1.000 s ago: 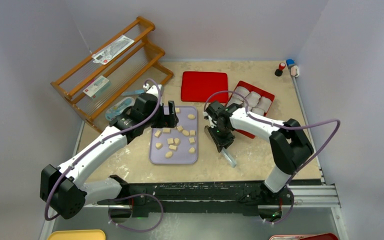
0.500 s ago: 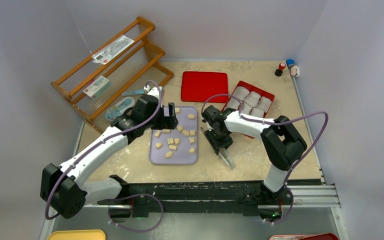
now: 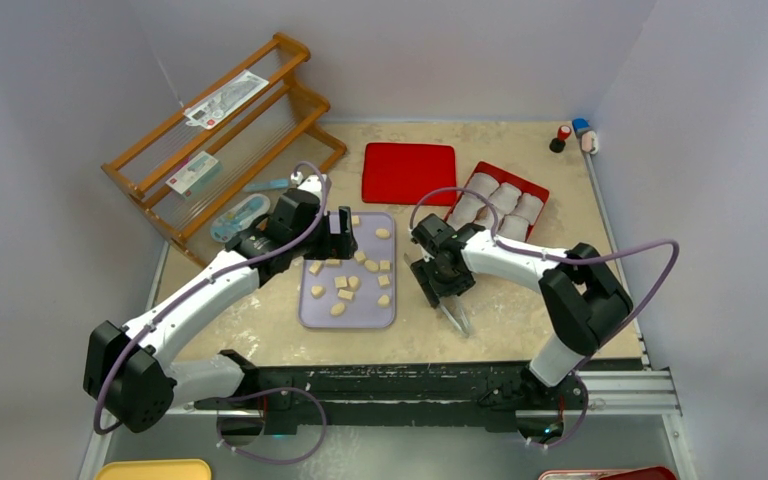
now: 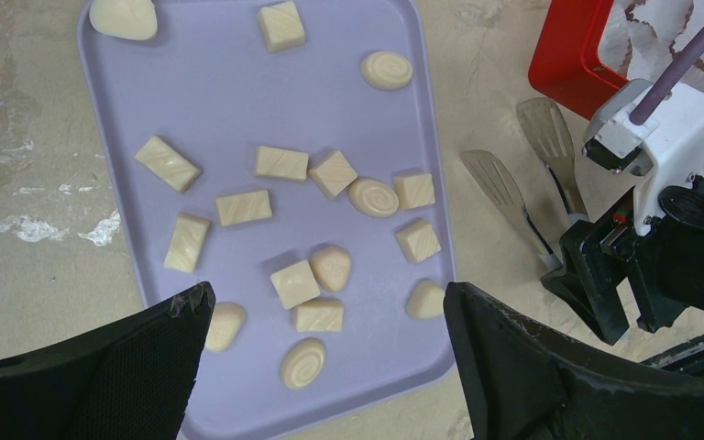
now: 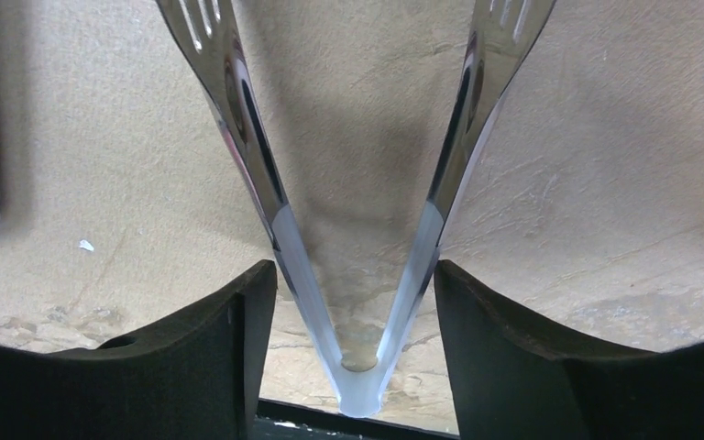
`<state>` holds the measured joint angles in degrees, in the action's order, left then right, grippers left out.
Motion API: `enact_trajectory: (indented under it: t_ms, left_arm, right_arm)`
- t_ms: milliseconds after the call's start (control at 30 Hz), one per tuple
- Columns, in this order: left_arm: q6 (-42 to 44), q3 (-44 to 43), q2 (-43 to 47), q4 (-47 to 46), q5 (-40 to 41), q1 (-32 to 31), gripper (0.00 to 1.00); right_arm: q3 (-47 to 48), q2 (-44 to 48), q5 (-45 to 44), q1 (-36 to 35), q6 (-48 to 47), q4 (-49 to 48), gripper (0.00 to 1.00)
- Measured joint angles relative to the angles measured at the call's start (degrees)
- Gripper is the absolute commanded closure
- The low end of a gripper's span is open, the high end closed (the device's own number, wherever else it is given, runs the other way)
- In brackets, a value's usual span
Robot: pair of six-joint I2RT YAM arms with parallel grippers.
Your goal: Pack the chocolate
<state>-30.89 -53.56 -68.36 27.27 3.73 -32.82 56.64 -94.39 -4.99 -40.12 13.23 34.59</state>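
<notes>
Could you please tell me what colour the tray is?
The tray is pale lilac; clearest from left wrist.

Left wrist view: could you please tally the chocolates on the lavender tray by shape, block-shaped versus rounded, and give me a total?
Block-shaped chocolates: 10
Rounded chocolates: 7
Total visible on the tray: 17

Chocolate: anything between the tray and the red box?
Yes. The right gripper, tongs between its fingers, sits over the table strip between the purple tray and the red box, across the direct path for the chocolate. Nothing lies between the open left gripper and the chocolate.
</notes>
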Motion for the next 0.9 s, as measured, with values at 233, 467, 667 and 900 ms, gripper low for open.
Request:
enact_trajectory:
  t_ms: [233,467,667,900]
  left_arm:
    - [0.0,0.0,0.0,0.0,-0.2,0.0,0.05]
    - [0.0,0.0,0.3,0.1,-0.3,-0.6,0.05]
    - [0.0,0.0,1.1,0.2,-0.3,-0.9,0.05]
    - [-0.1,0.4,2.6,0.2,-0.3,-1.7,0.05]
  right_arm:
    - [-1.2,2.7,0.1,0.0,0.8,-1.2,0.31]
    - [-3.5,6.8,0.0,0.0,2.2,-1.5,0.29]
    - [-6.9,10.9,0.0,0.0,4.2,-1.9,0.28]
    - [-11.0,13.8,-0.1,-0.4,7.4,-3.7,0.29]
